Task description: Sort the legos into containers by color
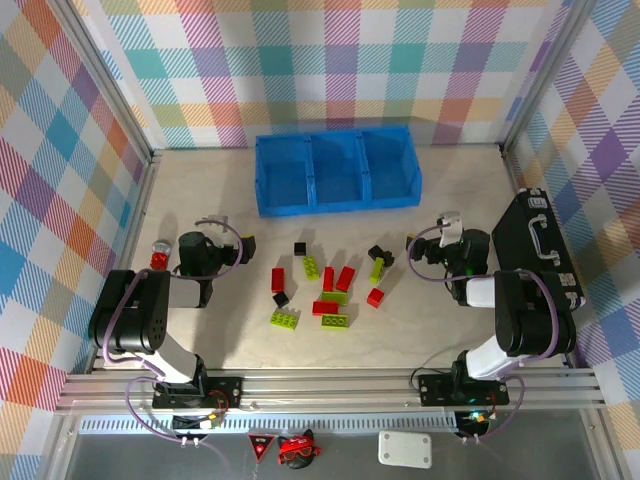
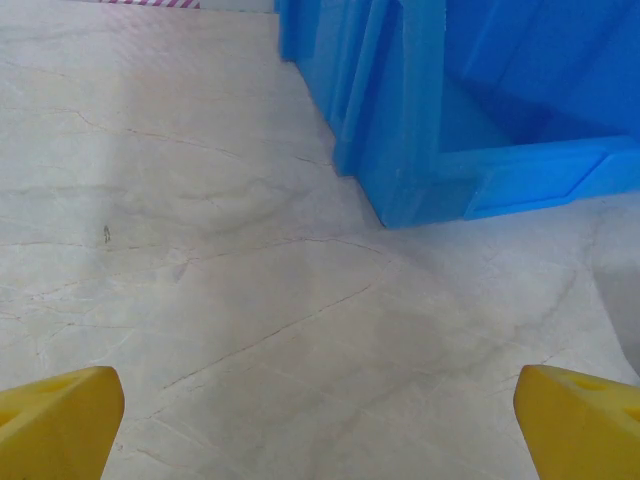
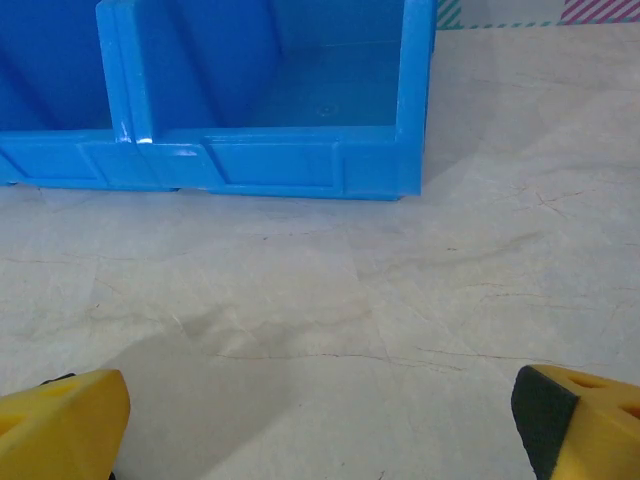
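Note:
About a dozen legos lie loose mid-table in the top view: red ones such as (image 1: 345,279), lime green ones such as (image 1: 285,318) and black ones such as (image 1: 300,248). Behind them stands the blue bin (image 1: 337,172) with three joined compartments, all looking empty. My left gripper (image 1: 240,247) rests low, left of the bricks, and is open over bare table (image 2: 320,430); the bin's corner (image 2: 480,150) is ahead on its right. My right gripper (image 1: 415,248) sits right of the bricks, open with nothing between its fingers (image 3: 320,425), facing the bin's right compartment (image 3: 270,160).
A black case with a handle (image 1: 540,245) lies along the right wall beside the right arm. A red glittery cylinder (image 1: 158,256) stands by the left arm. Plaid walls enclose the table on three sides.

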